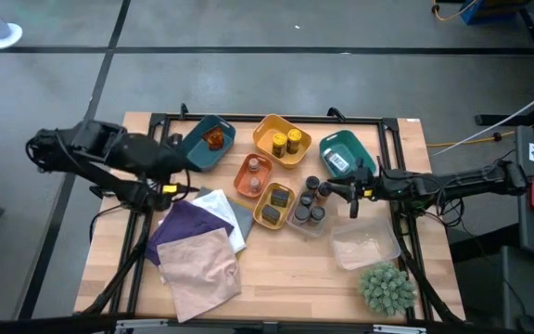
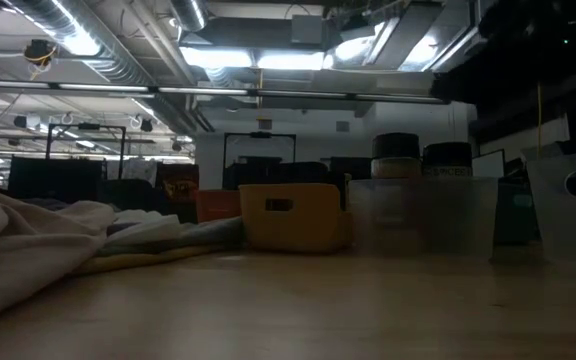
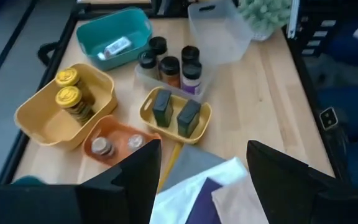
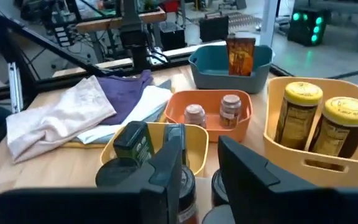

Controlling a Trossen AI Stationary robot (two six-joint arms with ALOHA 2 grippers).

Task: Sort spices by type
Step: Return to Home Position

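The spices sit in small trays at the table's middle. Two yellow jars (image 1: 285, 142) stand in a yellow tray, and an amber packet (image 1: 214, 139) in a blue tray. Two grey-lidded jars (image 4: 213, 112) are in an orange tray, flat green packets (image 3: 176, 112) in a small yellow tray, and a white-labelled bottle (image 1: 338, 162) in a green tray. Several dark-lidded jars (image 1: 310, 204) fill a clear tray. My right gripper (image 1: 332, 190) (image 4: 201, 168) hovers mostly shut just above those dark-lidded jars. My left gripper (image 1: 185, 188) (image 3: 204, 174) is half open over the cloths' far edge.
A pile of cloths (image 1: 202, 246) in purple, pink, white and grey lies near the left. An empty clear container (image 1: 365, 243) and a green spiky plant (image 1: 387, 288) stand near the right. Bare wood shows along the near edge (image 1: 295, 278). A black frame (image 1: 276, 119) borders the table.
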